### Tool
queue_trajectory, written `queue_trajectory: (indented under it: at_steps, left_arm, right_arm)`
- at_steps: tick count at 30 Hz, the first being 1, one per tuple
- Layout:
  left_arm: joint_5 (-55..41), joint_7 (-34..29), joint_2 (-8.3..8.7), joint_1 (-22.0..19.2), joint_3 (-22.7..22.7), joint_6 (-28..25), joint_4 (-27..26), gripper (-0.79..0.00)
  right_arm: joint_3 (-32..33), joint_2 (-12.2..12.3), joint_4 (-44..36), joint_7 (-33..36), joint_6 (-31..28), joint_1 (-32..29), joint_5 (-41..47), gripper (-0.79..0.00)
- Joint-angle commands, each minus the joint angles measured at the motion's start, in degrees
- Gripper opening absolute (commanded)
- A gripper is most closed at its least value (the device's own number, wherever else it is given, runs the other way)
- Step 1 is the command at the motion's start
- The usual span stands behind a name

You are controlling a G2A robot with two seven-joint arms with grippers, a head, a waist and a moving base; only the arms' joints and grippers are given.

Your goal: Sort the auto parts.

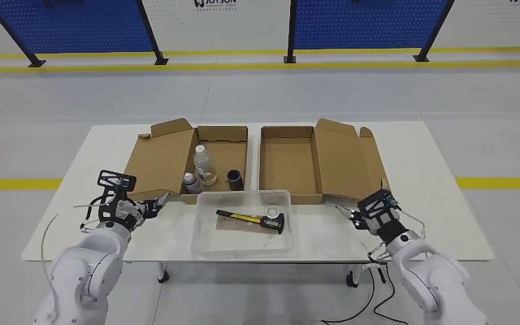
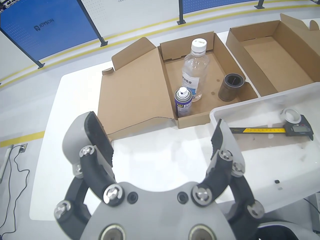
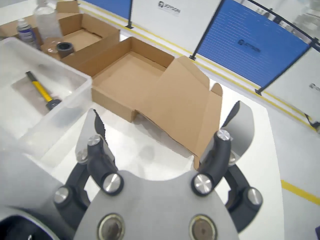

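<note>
Both jaws gape wide, empty, ready to grab. My left gripper (image 2: pixel 158 126) sits at 9 o'clock of the clear bin (image 1: pixel 242 194), right gripper (image 3: pixel 166 112) at 3. The caliper (image 1: pixel 250 218) lies inside, to go into the left box (image 1: pixel 223 158) at 11 or right box (image 1: pixel 286 162) at 1.

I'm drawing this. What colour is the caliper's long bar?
Yellow; the caliper shows best in left wrist view.

— The left gripper (image 2: pixel 156 126): what finish?
— Smooth grey metal shells, bright screw heads, black ribbed pads (image 2: pixel 100 136) that look rubbery.
— And just ahead of it?
— A frosted, translucent plastic bin (image 2: pixel 250 103) on a smooth white table (image 2: pixel 150 156).
— Beyond that?
— A matt brown cardboard box (image 2: pixel 140 96) holding a clear glossy plastic bottle (image 2: pixel 195 73), a shiny spray can (image 2: pixel 183 102) and a dull dark cylinder (image 2: pixel 230 87).
</note>
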Motion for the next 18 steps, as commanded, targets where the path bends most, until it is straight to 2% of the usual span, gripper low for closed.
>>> queue_trajectory:
  at_steps: [1, 5, 8, 13, 18]
  left_arm:
    - [0.0, 0.0, 0.00, 0.0, 0.0, 0.0, 0.0, 0.000]
    - [0.0, 0.0, 0.00, 0.0, 0.0, 0.0, 0.0, 0.000]
    - [0.0, 0.0, 0.00, 0.0, 0.0, 0.0, 0.0, 0.000]
    - [0.0, 0.0, 0.00, 0.0, 0.0, 0.0, 0.0, 0.000]
    - [0.0, 0.0, 0.00, 0.0, 0.0, 0.0, 0.0, 0.000]
  right_arm:
    - [-1.0, 0.2, -1.5, 4.3, -4.7, 1.4, 1.1, 0.000]
    - [-3.7, 0.6, -3.7, 13.4, -14.7, 4.4, 5.7, 0.000]
    - [-6.2, 0.8, -3.5, 20.7, -19.8, 7.4, 9.8, 0.000]
    - [-11.8, 0.8, -1.5, 30.1, -23.7, 12.7, 16.3, 0.000]
    - [-16.6, 0.7, 0.6, 36.4, -24.0, 16.6, 22.5, 0.000]
